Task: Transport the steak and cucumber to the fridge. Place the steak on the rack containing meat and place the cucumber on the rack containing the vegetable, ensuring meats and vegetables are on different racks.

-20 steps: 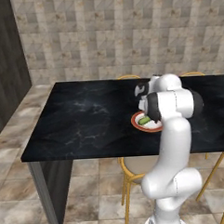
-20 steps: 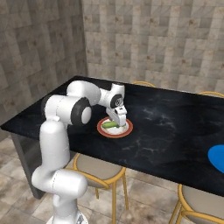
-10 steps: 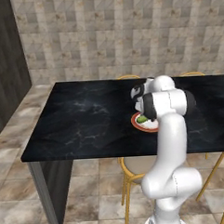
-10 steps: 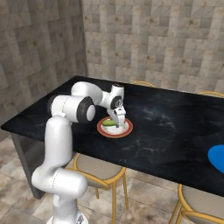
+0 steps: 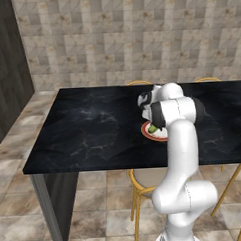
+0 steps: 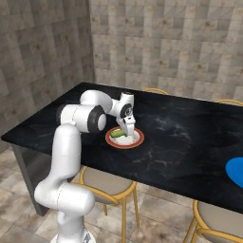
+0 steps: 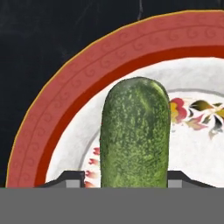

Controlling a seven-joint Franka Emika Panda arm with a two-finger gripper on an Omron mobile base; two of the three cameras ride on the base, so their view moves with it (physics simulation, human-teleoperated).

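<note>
The cucumber [image 7: 135, 131], a thick green cylinder, lies on a red-rimmed white plate [image 7: 65, 100] on the black counter. My gripper [image 7: 127, 179] is down over it with a fingertip on each side. The right tip sits at the cucumber's edge and the left tip [image 7: 75, 178] stands a small gap away. From the base cameras, the gripper [image 6: 128, 132] points down onto the plate [image 6: 135, 141], with the cucumber [image 6: 117, 135] poking out to its left. The hand [image 5: 151, 122] also covers only one end of the cucumber [image 5: 153, 128] there. The steak and the fridge are out of view.
The black counter [image 5: 93, 134] runs wide to the left of the plate. A round blue plate [image 6: 236, 171] lies at its right edge. Yellow-framed chairs [image 6: 104, 180] stand under the near side, and stone-tiled walls rise behind.
The gripper has dropped lower onto the plate, and its jaws have come in from wide open to stand close on both sides of the cucumber.
</note>
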